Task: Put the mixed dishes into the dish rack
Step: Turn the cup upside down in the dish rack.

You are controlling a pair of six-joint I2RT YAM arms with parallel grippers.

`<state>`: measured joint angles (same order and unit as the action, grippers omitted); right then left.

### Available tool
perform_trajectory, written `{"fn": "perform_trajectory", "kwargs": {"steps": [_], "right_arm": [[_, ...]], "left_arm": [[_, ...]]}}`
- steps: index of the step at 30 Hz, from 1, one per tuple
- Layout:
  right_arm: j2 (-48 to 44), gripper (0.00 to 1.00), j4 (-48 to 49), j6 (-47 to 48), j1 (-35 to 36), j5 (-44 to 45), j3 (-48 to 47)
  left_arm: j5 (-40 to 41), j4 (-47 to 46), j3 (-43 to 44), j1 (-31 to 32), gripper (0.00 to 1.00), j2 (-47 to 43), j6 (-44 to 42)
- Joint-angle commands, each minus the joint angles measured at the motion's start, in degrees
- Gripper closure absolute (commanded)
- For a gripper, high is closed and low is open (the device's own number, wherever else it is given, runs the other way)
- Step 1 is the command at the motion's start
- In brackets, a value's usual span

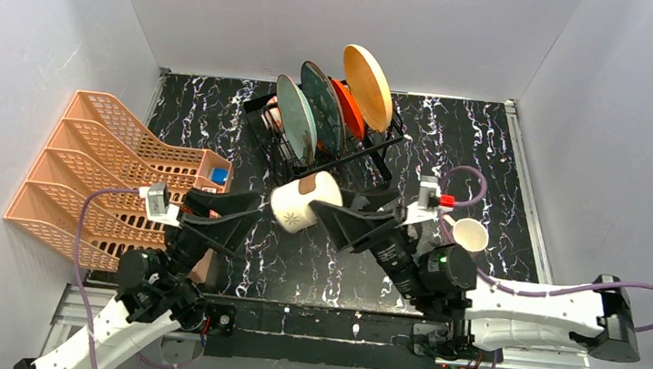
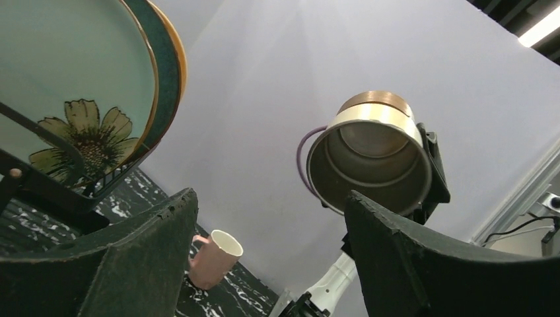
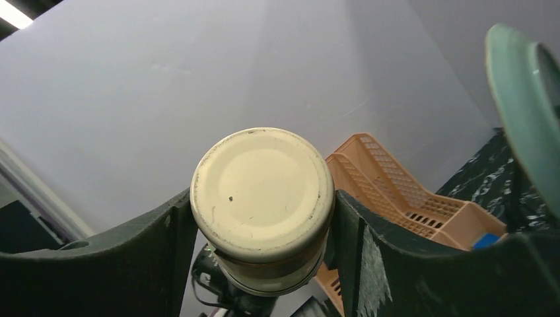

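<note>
Black, white-veined table point(image 1: 314, 266) inside plain white walls. At its far middle stands the black wire rack point(image 1: 364, 156), with four plates upright in its slots: grey-green point(image 1: 295, 119), dark green point(image 1: 322, 106), red-orange point(image 1: 349, 109) and yellow point(image 1: 367, 86). An orange lattice tray point(image 1: 104, 170) sits at the left edge.

Just in front of the rack, the right gripper point(image 1: 326, 198) clamps a cream cup point(image 1: 303, 202) off the table. The cup lies on its side, both fingers pressed against its wall, with the flat base facing the right wrist. Its steel-lined mouth points at the left gripper point(image 1: 254, 212), whose jaws stand wide apart around nothing, their tips just short of the cup. A pink mug point(image 1: 469, 234) rests on the table beside the right arm, well apart from the rack.
</note>
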<state>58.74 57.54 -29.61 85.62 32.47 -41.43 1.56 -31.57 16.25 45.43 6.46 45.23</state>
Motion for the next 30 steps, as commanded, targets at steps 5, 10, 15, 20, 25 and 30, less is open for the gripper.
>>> {"fn": "perform_trajectory", "kwargs": {"steps": [5, 10, 15, 20, 25, 30], "right_arm": [[-9.2, 0.98, -23.8, 15.8, 0.2, 10.5, -2.3], [-9.1, 0.99, -32.9, 19.7, 0.1, 14.9, -1.8], [-5.7, 0.99, -36.5, 23.1, -0.6, 19.0, -0.8], [0.5, 0.99, -41.3, 19.8, -6.9, 15.0, -1.3], [1.8, 0.99, -38.5, 17.8, -12.9, 9.8, 1.2], [3.5, 0.99, -36.1, 18.4, -16.7, 7.5, 2.0]], "left_arm": [[5.0, 26.0, 9.3, -0.3, 0.16, -5.1, -10.0], [6.1, 37.1, 15.1, -0.3, 0.14, -2.5, -15.8], [5.8, 44.3, 20.4, -0.3, 0.12, 2.4, -21.5], [4.1, 48.1, 24.0, -0.3, 0.06, 6.3, -27.4], [6.0, 48.7, 23.6, -0.3, 0.03, 4.6, -30.7], [8.4, 49.5, 22.3, -0.3, 0.02, 2.3, -32.9]]}}
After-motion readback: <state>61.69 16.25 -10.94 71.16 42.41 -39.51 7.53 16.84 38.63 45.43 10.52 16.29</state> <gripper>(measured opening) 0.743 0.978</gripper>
